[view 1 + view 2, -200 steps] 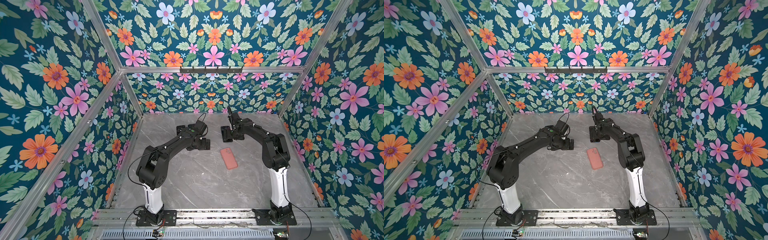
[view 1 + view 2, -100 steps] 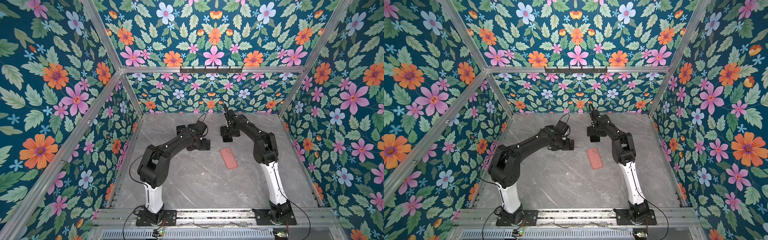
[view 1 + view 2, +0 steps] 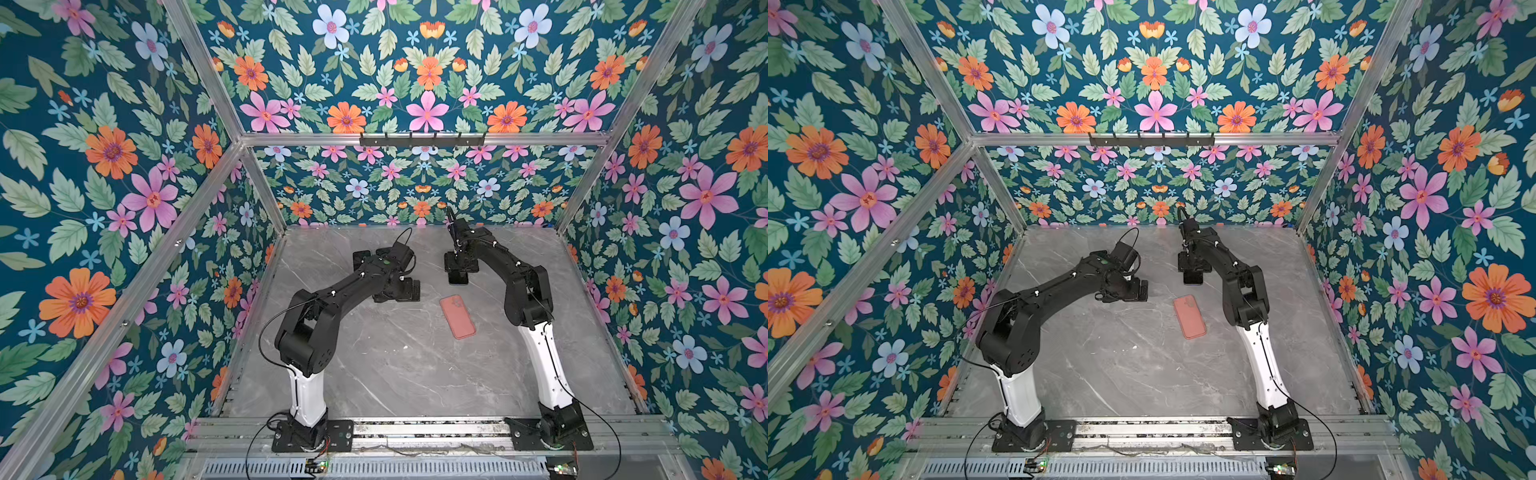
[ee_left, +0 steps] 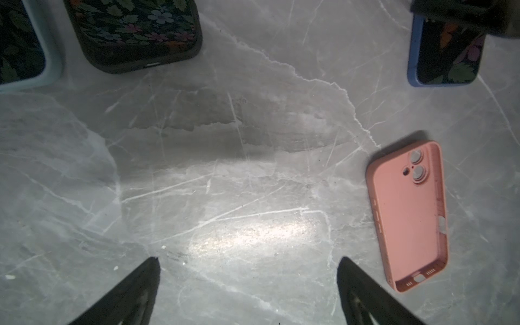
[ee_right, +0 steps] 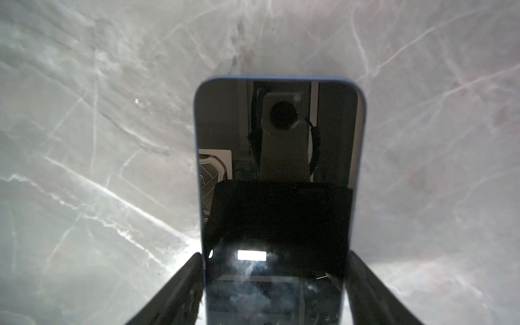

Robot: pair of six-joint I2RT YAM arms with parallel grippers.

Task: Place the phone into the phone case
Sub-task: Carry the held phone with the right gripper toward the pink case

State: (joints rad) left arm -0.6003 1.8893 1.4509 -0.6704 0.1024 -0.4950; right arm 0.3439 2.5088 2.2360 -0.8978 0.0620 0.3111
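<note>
Phone (image 5: 277, 168): likely stiff, slick, fragile; take by long edges.
Right fingers (image 5: 180, 289): flanking them, grip unclear.
Left fingers (image 4: 132, 292): wide.

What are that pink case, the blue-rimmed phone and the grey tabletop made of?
Pink case: probably soft silicone or rubbery plastic; matte, no glare, moulded cut-outs.
Phone: glossy glass front, mirroring what is above it; blue rim, metal or plastic, unclear.
Tabletop: grey with white veins, slight sheen; stone or printed laminate, cannot tell.
</note>
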